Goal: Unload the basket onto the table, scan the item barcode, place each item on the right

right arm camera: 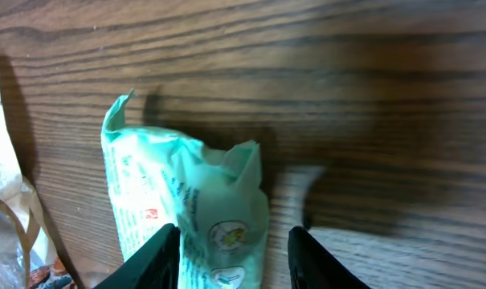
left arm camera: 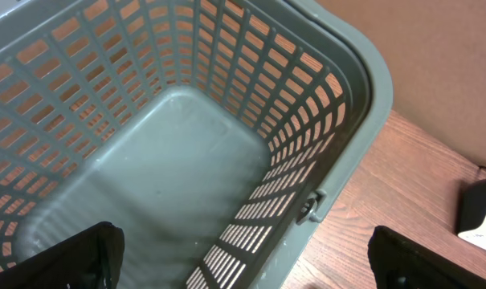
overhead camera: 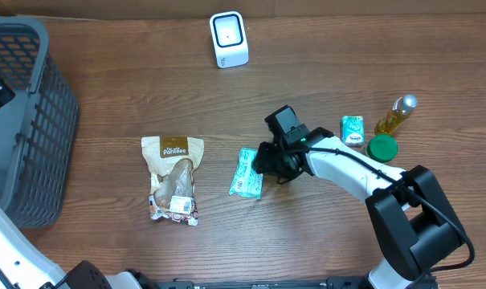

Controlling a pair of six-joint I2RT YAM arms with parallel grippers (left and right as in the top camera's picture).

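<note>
Overhead, the green packet (overhead camera: 246, 173) is seen flat on the table (overhead camera: 106, 96), well apart from the barcode scanner (overhead camera: 228, 39). The right gripper (overhead camera: 267, 160) is placed at its edge, probably for lifting.

At the left wrist, the left gripper (left arm camera: 243, 261) is spread wide and empty above the grey basket (left arm camera: 339, 120).

At the right wrist, the packet's end is straddled by half-open jaws and not yet squeezed.
</note>
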